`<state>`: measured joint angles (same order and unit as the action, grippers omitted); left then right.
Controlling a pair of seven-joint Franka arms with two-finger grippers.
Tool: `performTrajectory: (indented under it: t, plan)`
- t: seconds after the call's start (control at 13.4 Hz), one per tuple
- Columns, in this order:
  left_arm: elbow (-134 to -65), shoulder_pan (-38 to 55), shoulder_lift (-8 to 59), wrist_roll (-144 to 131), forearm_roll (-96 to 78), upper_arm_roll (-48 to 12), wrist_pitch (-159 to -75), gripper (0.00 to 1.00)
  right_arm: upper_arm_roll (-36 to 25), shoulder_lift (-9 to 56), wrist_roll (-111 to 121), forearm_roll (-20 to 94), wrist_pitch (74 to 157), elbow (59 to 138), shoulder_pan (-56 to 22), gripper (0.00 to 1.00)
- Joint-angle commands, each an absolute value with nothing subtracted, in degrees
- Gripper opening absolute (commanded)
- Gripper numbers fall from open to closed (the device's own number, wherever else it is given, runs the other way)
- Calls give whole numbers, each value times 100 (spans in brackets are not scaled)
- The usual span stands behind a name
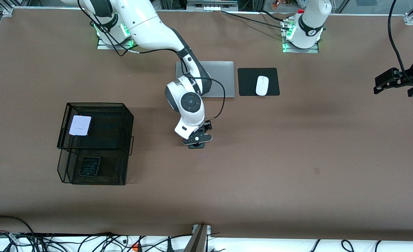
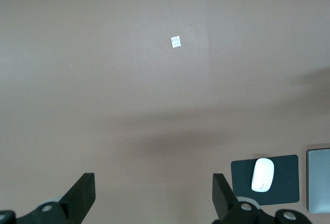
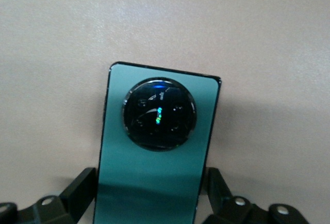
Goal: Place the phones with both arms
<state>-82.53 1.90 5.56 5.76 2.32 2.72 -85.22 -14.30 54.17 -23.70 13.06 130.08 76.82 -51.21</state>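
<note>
Green phone (image 3: 154, 152): long flat slab, glossy, rounded corners, round dark camera ring; lies flat on the matte brown table (image 1: 280, 157), mid-table, nearer the front camera than the silver laptop (image 1: 224, 78). Right gripper (image 1: 197, 140) is down over it, a finger (image 3: 82, 188) at each long edge, touching or just off; grip not confirmable. Lilac phone (image 1: 80, 125) on the black wire-mesh rack's (image 1: 122, 119) upper tier, black phone (image 1: 90, 166) on the lower. Left gripper (image 2: 154, 195) waits unclenched over bare table.

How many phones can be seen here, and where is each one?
3. The lilac phone lies on the mesh rack's top tier, the black phone on its lower tier, the green phone between the right end effector's fingers on the table.
</note>
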Motion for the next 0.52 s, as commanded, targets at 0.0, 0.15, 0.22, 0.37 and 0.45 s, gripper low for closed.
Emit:
performTrajectory:
  t: [0.0,0.15,0.22,0.37,0.45]
  plan:
    - [-8323,193,466,580,114,264,-8473,100,-1441,5484,-2338,1187,13201,7770,-5212,87]
    - [-8332,193,466,571,114,264,-8446,100,-1433,5476,-2355,1029,13192,7770,-5212,49]
    - [-8332,193,466,571,114,264,-8385,100,-1441,5458,-2373,1046,13192,7761,-5203,24]
    - [-8332,202,475,563,114,264,-8385,100,-1468,5414,-2329,1037,13184,7752,-5177,13]
    - [-8323,202,475,563,114,264,-8385,100,-1503,5379,-2364,1046,13175,7743,-5168,12]
